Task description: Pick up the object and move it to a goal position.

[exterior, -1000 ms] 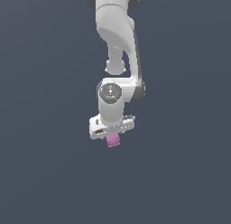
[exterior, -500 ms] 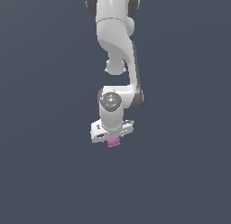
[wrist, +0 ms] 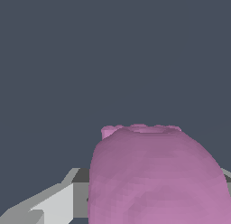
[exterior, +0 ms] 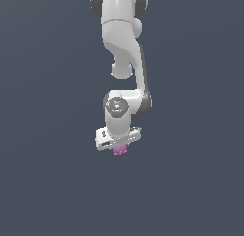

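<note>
The object point(exterior: 120, 150) is a small pink-purple lump that pokes out just below my white gripper point(exterior: 119, 143) in the exterior view. The gripper hangs from the white arm near the middle of that view, pointing down. In the wrist view the object point(wrist: 155, 175) fills the near part of the picture, held between grey-white fingers point(wrist: 54, 203). The gripper is shut on the object. The fingertips themselves are hidden behind the hand and the lump in the exterior view.
A plain dark grey-blue surface point(exterior: 47, 182) fills the background of both views. No goal marker or other object shows.
The arm has moved the gripper a little toward the exterior view's bottom, with the upper links shifting too. The gripper has newly closed on the object.
</note>
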`<action>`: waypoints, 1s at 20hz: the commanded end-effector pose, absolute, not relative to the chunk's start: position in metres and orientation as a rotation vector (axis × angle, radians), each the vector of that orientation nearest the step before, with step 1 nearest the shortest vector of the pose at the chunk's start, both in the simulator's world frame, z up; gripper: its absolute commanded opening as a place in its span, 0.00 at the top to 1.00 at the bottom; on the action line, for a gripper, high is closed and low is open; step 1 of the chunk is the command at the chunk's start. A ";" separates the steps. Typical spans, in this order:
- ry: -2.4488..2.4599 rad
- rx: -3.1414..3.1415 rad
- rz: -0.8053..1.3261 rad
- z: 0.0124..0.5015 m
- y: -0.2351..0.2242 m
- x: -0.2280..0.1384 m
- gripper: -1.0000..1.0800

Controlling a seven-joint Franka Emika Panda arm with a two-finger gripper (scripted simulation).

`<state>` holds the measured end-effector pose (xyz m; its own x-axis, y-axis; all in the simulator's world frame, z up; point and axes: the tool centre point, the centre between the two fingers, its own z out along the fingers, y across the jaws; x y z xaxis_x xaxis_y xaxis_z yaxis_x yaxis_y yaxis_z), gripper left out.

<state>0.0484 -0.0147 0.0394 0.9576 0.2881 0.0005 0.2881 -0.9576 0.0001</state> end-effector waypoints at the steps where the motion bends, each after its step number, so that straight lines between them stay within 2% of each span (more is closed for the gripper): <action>1: 0.458 3.108 0.000 0.039 -0.015 0.048 1.00; 11: 0.458 3.108 0.001 0.049 -0.015 0.038 1.00; 20: 0.458 3.108 0.001 0.082 -0.014 0.004 1.00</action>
